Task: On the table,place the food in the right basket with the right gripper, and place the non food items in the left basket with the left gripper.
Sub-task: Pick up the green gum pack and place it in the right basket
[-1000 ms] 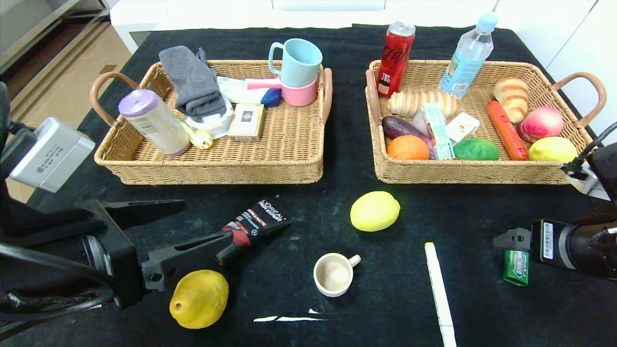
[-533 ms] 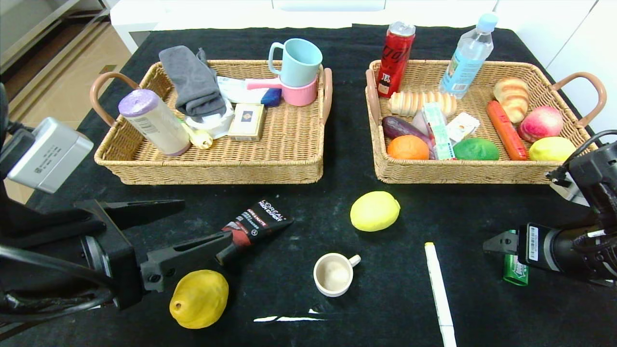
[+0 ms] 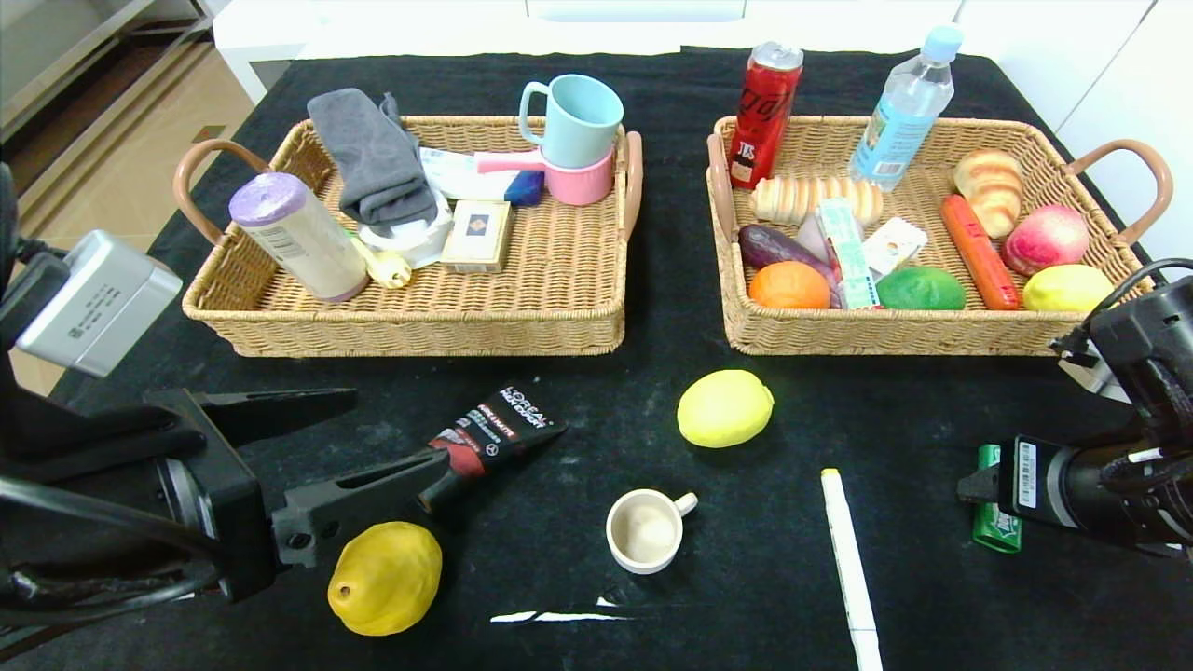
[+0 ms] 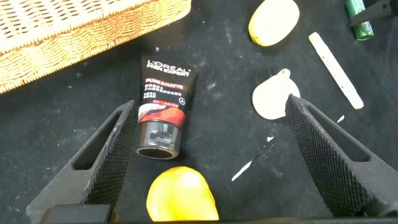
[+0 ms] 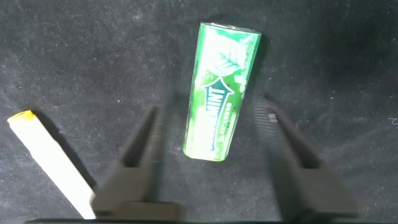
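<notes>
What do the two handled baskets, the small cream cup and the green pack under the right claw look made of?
Tan rectangular left basket and right basket: woven wicker or rattan, visible weave, matte. Small cream handled cup: likely glazed ceramic, smooth with a thick rim. Small green gum pack: printed glossy paper or foil wrap, apparently. Right claw is open above it.

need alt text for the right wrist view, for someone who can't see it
The right gripper hangs open over a green gum pack lying flat on the black table, one finger on either side of the pack and neither touching it. The end of a white marker pen lies off to one side.
</notes>
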`<action>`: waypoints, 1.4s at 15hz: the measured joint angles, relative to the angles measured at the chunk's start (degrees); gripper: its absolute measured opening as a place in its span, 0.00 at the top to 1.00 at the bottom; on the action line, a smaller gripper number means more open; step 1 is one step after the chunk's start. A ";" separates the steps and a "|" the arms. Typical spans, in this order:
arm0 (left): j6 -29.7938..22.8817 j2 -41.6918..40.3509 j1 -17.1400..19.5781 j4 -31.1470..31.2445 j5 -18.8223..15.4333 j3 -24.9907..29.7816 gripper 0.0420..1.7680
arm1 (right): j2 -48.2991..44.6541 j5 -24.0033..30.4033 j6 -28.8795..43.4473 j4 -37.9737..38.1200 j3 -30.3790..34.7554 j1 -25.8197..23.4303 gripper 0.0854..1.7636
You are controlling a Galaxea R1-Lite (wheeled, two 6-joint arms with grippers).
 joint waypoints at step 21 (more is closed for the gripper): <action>1.00 -0.04 0.02 -0.06 0.05 0.30 0.03 | -0.26 0.18 -0.33 -0.33 0.39 0.94 0.71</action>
